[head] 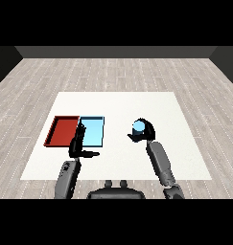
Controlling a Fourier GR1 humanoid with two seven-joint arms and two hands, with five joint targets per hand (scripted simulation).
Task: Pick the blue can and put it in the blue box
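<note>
Blue can point(138, 126) at frame centre-right, right hand point(145, 134) curled round it. Left hand point(79, 143) hangs with straight fingers at the blue tray's point(95, 139) lower-left edge, holding nothing. Advice: carry the can leftward, keep it upright, release over the tray floor, not the red tray point(62, 130).

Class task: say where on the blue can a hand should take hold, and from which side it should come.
Grip the blue can round its curved side wall, coming from the robot's right. It stands upright on the table, so its wall is open to curling fingers; the right hand already curls round it that way.
</note>
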